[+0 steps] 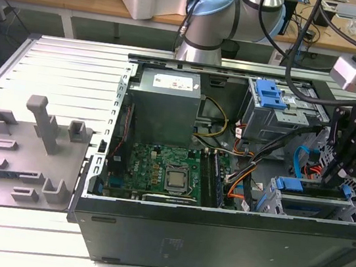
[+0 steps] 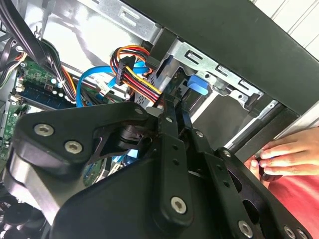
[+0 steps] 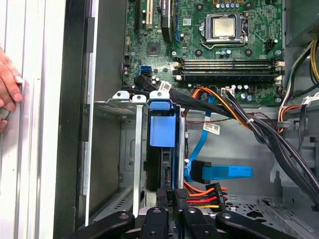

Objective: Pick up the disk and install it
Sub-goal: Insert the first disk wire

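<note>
The disk (image 3: 162, 132), edged by its blue carrier, stands on edge in a slot of the metal drive cage (image 3: 127, 144) at the case's front corner. In the exterior view the disk (image 1: 303, 188) lies in that cage at the lower right. My gripper (image 3: 175, 191) hangs straight over the disk's cable end, fingers pressed together, tips at or on the disk's edge. The gripper (image 1: 339, 175) reaches down into the case from the exterior view's right. In the second wrist view the gripper (image 2: 172, 102) points at the cage's blue tab (image 2: 197, 84).
A blue data cable (image 3: 224, 173) and a coloured power plug (image 3: 204, 196) lie right beside the fingers. A person's hand (image 2: 284, 154) is beside the case. A blue latch piece (image 1: 270, 93) tops the rear drive cage. A grey fixture (image 1: 29, 152) sits left of the case.
</note>
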### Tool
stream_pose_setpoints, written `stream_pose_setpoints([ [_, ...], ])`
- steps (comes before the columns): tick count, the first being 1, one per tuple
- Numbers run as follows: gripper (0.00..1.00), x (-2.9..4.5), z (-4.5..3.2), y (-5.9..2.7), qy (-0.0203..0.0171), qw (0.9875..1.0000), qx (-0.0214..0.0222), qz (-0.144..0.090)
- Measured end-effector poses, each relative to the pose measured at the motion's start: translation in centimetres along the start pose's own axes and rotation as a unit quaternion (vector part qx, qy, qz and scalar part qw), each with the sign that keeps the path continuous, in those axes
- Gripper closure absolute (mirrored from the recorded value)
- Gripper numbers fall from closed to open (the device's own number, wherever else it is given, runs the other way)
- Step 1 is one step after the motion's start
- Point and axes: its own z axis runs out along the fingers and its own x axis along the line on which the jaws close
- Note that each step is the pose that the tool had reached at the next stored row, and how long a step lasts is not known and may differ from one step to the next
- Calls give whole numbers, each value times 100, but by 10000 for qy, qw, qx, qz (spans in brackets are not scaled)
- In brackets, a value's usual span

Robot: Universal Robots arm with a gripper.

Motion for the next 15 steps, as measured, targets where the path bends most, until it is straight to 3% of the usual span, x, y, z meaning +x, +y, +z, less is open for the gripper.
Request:
stream_pose_setpoints([
  [15,82,-13,19,-1,1,10000,0,0],
])
